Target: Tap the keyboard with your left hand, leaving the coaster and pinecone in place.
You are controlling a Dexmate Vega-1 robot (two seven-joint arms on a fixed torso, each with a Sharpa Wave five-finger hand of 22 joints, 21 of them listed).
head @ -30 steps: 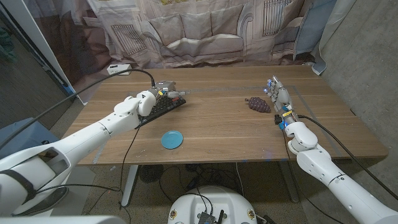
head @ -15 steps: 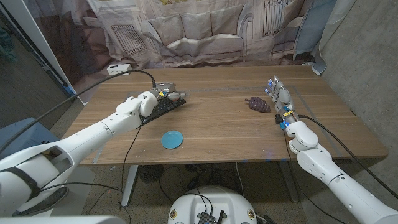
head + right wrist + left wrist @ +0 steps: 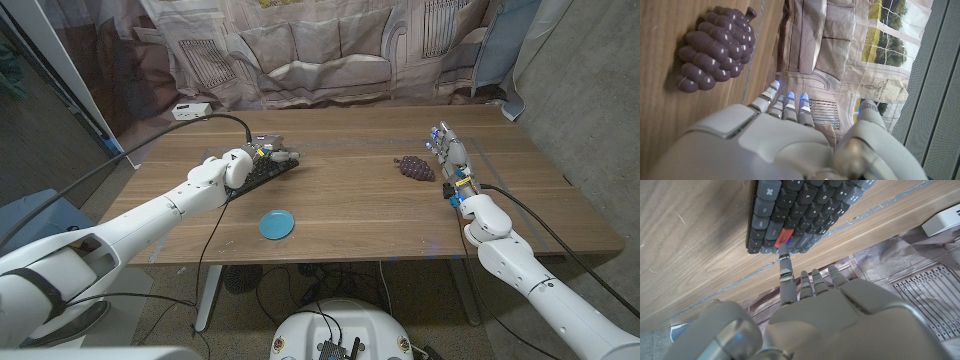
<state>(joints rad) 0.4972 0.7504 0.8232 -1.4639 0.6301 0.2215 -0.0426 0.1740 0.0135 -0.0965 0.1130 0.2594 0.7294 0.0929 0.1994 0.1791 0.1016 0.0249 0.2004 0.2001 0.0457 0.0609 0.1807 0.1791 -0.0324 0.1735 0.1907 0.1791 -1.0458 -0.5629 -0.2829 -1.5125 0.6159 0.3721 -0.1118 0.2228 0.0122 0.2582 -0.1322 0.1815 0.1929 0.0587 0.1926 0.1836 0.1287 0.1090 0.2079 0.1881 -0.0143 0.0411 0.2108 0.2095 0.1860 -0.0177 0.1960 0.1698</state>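
A: Since 1 second ago the left hand [image 3: 243, 163] has sunk a little toward the keyboard [image 3: 262, 171]; the coaster, the pinecone and the right hand sit where they were.

B: Where is the keyboard now?

A: On the left part of the surface [image 3: 350, 200], angled, with the left hand over its far end. The blue coaster [image 3: 276, 224] lies nearer the robot, well apart from it, and the purplish pinecone [image 3: 413, 167] sits over by the right hand [image 3: 450, 160].

B: Is the left hand holding anything?

A: No. From the left wrist view, 1 finger [image 3: 785, 272] reaches out to the keyboard's edge by a red key [image 3: 784, 236] while the others are curled back. I judge that pose suits a tap: 1 contact point, nothing to drag.

B: And the right hand?

A: Fingers extended, gripping nothing, just beside the pinecone but apart from it, likely parked so it disturbs nothing.

B: What does the wrist camera add?

A: The head view hides the fingertip under the hand's back; the wrist view shows where it meets the keys.
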